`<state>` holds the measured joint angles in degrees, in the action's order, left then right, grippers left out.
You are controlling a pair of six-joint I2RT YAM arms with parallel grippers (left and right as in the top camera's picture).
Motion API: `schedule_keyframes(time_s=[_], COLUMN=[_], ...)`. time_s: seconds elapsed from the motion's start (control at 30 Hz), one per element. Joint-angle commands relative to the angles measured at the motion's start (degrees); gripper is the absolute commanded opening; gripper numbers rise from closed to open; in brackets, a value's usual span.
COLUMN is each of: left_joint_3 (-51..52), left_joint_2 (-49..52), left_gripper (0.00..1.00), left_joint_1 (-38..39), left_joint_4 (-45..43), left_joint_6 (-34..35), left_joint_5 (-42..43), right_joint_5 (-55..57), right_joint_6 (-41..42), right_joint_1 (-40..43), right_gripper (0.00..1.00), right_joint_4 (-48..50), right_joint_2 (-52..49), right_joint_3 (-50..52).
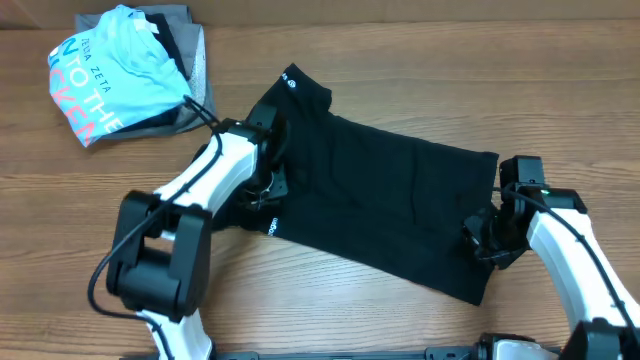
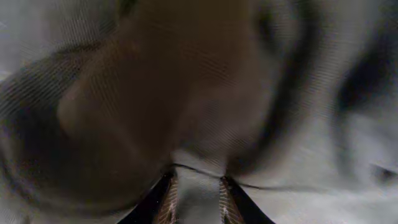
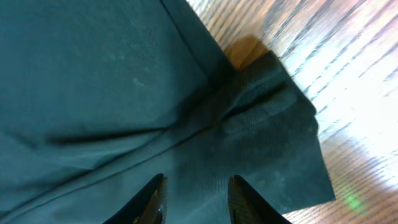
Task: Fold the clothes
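Your shirt (image 1: 390, 200) lies spread on the table (image 1: 330, 310). Left gripper (image 2: 198, 190) sits at the end nearest the blue tee (image 1: 100, 80), jaws narrow. You cannot tell whether it pinches cloth. Right gripper (image 3: 196, 196) hangs narrowly parted over the opposite edge.

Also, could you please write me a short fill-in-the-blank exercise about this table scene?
The T-shirt spread across the table is ____.
The light blue tee lies on folded ____ garments.
The table is made of ____.
Missing words: black; grey; wood.
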<state>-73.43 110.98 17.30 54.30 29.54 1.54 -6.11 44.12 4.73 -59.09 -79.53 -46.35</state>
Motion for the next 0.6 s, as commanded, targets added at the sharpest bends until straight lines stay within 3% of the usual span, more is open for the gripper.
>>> schedule_keyframes(time_s=[0.0, 0.3, 0.57], left_joint_3=[0.59, 0.59, 0.59], left_joint_2=[2.97, 5.92, 5.92], left_gripper=[0.26, 0.21, 0.20], left_joint_1=[-2.45, -12.63, -18.10], left_joint_4=[0.39, 2.47, 4.15], left_joint_6=[-1.29, -1.22, -0.79], left_joint_5=[1.31, 1.07, 1.07], right_joint_5=[-1.05, -1.75, -1.73], right_joint_6=[-1.11, -1.11, -0.85], right_joint_1=[-0.17, -0.17, -0.17], right_gripper=[0.35, 0.32, 0.32], right_joint_4=[0.61, 5.53, 9.97], right_joint_2=[-2.84, -10.21, -10.36], right_joint_3=[0.39, 2.60, 6.03])
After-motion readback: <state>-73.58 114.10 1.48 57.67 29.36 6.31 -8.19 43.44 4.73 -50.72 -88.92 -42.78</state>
